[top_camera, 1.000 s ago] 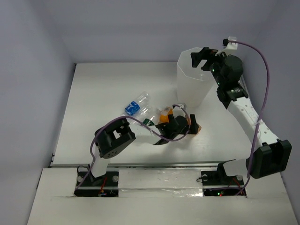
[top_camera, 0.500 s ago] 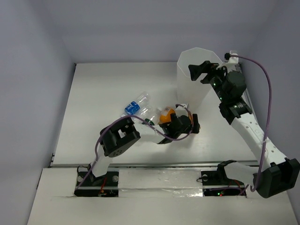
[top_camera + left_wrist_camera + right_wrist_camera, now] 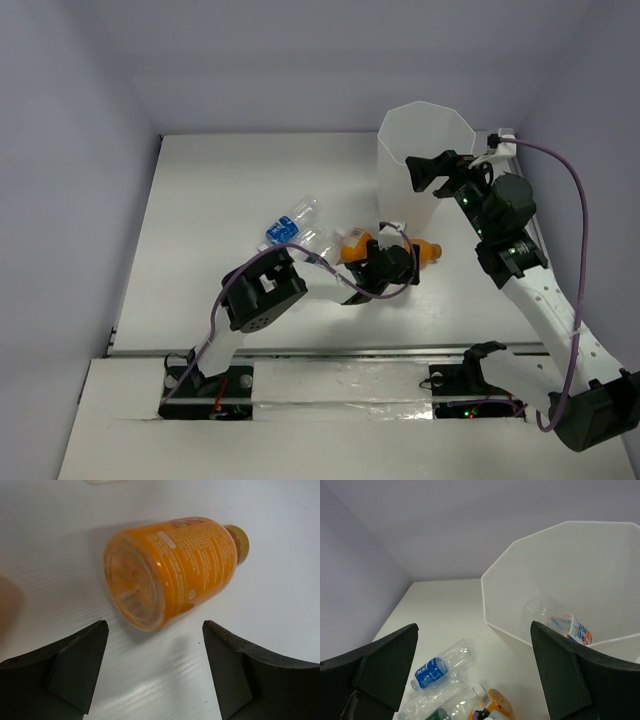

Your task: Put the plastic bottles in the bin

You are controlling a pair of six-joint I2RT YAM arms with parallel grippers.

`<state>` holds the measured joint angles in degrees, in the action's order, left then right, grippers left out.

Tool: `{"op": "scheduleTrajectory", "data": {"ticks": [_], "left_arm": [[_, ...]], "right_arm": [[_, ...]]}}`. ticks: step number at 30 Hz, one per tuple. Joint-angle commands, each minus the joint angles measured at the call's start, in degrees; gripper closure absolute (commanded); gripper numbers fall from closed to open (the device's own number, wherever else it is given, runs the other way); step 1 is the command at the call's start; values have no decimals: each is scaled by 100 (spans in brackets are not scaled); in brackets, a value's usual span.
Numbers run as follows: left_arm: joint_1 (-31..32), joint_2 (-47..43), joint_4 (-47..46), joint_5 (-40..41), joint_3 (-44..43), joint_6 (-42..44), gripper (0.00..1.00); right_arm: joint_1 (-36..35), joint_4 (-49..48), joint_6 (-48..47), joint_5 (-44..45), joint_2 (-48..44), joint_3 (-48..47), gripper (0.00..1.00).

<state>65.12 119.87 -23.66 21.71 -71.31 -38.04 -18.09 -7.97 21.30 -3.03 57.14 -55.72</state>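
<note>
Got left claw released, gripping nothing: fingers either side of the base end of an orange bottle, clear of it on both sides, bottle lying on its side on the table with cap pointing away. Got right claw spread wide and empty above the near side of the bin, one labelled bottle lying inside. Seeing a blue-label bottle and a second orange bottle on the table left of the bin.
</note>
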Motion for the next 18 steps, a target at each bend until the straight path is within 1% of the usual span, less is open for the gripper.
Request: {"op": "scheduleTrajectory", "data": {"ticks": [1, 4, 7, 12, 15, 18], "left_arm": [[-17, -43, 46, 96, 11, 165, 25], [-17, -288, -24, 0, 169, 236, 19], [-17, -640, -209, -88, 512, 245, 13], [-17, -1149, -543, -282, 864, 113, 3], [-17, -1177, -657, -273, 829, -28, 1], [-70, -1002, -657, -361, 575, -159, 1]], "right_arm": [[-55, -3, 85, -22, -212, 149, 1], [-55, 32, 102, 21, -352, 281, 1], [-55, 23, 164, 118, -450, 474, 2], [-55, -74, 243, 92, -730, 738, 4], [-55, -12, 234, 57, -845, 747, 5], [-55, 85, 226, 21, -872, 721, 5]]}}
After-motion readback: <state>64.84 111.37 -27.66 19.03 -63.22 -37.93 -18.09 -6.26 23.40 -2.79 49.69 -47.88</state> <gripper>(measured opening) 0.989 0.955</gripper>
